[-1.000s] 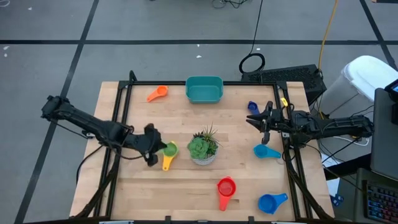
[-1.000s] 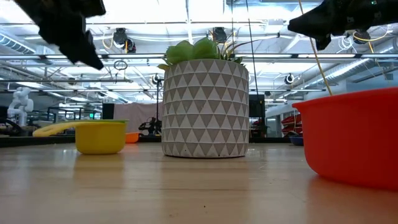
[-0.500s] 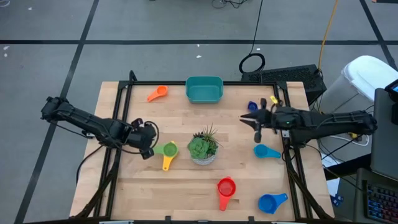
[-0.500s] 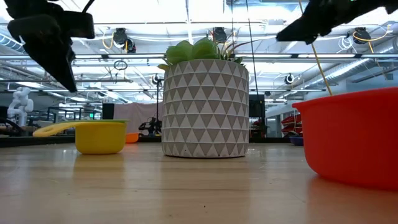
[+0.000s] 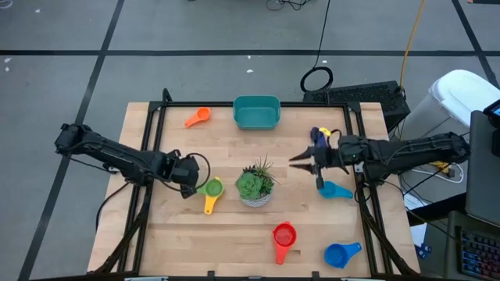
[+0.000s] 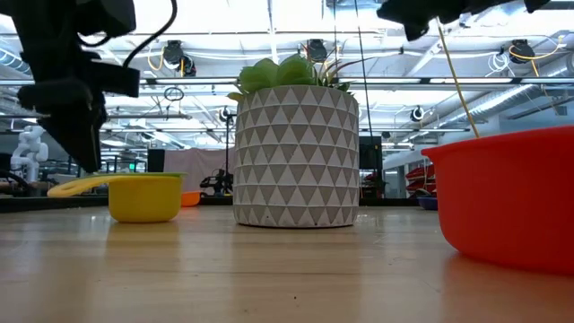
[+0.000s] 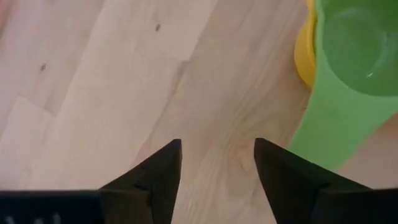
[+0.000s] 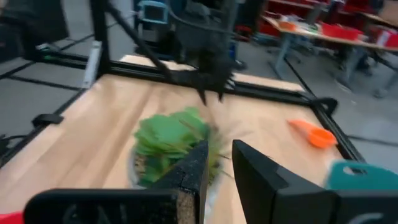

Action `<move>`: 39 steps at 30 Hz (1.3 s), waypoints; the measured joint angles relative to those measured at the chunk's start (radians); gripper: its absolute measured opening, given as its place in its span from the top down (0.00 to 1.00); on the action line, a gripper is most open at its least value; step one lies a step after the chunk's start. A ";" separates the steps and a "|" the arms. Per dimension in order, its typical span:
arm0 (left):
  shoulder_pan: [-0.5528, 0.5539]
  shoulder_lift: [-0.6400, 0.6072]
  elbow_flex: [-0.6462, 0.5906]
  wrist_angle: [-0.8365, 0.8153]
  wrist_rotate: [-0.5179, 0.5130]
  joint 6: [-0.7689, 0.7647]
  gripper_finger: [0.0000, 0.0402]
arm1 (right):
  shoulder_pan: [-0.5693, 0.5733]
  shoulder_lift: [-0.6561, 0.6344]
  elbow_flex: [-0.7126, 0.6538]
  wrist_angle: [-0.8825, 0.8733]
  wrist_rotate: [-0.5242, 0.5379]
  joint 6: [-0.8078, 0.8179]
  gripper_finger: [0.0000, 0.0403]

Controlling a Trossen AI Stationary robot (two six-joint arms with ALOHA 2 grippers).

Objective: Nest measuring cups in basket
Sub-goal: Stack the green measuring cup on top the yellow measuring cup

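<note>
Two cups, green cup (image 5: pixel 211 187) nested in yellow cup (image 5: pixel 211 200), sit just beyond your left gripper (image 5: pixel 190 176), jaws wide and empty, likely freshly stacked; your right gripper (image 5: pixel 306 161), nearly closed, holds nothing, the basket (image 5: pixel 256 112) well apart.

The left claw (image 5: pixel 190 173) has spread open beside the green cup (image 5: pixel 211 187); the right claw (image 5: pixel 301 161) has swung toward the plant (image 5: pixel 255 184).

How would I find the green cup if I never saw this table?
Start at the potted plant in the middle of the table. Right beside it, toward the left gripper, the green cup sits inside a yellow cup. It is the only green cup.
</note>
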 joint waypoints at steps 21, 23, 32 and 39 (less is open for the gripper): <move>0.000 0.017 0.002 0.006 -0.070 0.095 0.72 | 0.103 0.439 0.368 -0.018 0.055 -0.283 1.00; 0.007 0.017 0.002 0.007 -0.079 0.106 0.74 | 0.116 0.486 0.405 -0.016 0.055 -0.300 1.00; 0.021 0.017 0.002 0.089 -0.074 0.135 0.77 | 0.151 0.691 0.590 -0.123 0.042 -0.363 1.00; 0.021 0.017 -0.020 0.113 -0.035 0.176 0.77 | 0.163 0.819 0.754 -0.236 -0.027 -0.378 1.00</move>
